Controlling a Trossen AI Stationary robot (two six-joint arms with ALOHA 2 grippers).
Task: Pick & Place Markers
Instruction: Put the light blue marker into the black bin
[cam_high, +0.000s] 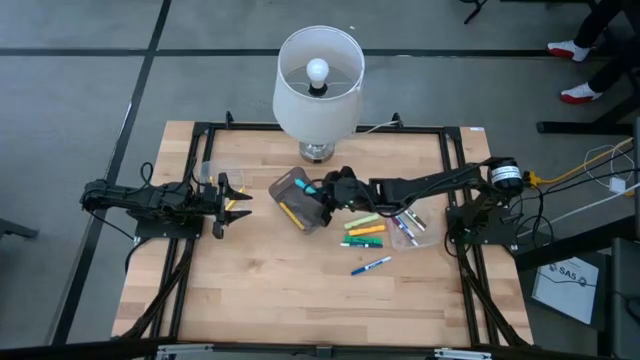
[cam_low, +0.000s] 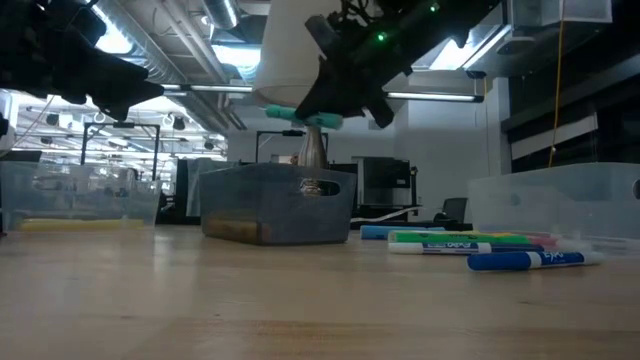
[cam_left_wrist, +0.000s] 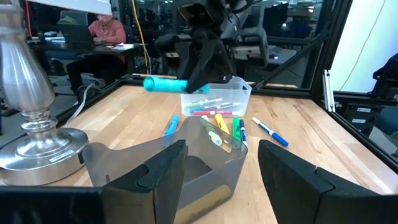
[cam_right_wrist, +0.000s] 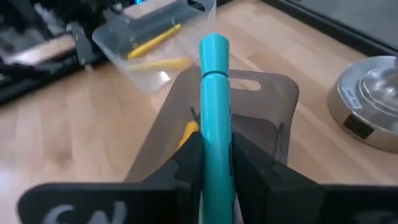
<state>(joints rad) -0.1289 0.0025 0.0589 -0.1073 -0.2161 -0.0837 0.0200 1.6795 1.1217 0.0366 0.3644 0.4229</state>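
Note:
A cyan marker (cam_right_wrist: 214, 106) is held by my right gripper (cam_high: 330, 190) above the grey bin (cam_high: 300, 200), which stands on the table in front of the lamp. The bin holds a yellow marker (cam_right_wrist: 186, 132). Several markers (cam_high: 365, 235) in green, yellow, orange and blue lie on the table right of the bin, and more lie in a clear tray (cam_high: 408, 228). My left gripper (cam_high: 232, 197) is open, level, left of the bin and touching nothing. A second clear tray (cam_right_wrist: 152, 43) with yellow markers sits by the left gripper. My right gripper pinches the cyan marker's barrel (cam_right_wrist: 216, 146) between its two fingers, which lie along the marker. The capped end (cam_right_wrist: 214, 46) sticks out beyond the fingertips. The marker is lifted clear, about level, above the grey bin (cam_low: 278, 200).
A lamp with a white shade (cam_high: 318, 80) and a metal base (cam_left_wrist: 37, 149) stands at the table's far middle, just behind the bin. A black frame (cam_high: 455, 160) runs along the table's edges. Bare wood lies toward the near edge. A person (cam_left_wrist: 106, 31) sits beyond the table.

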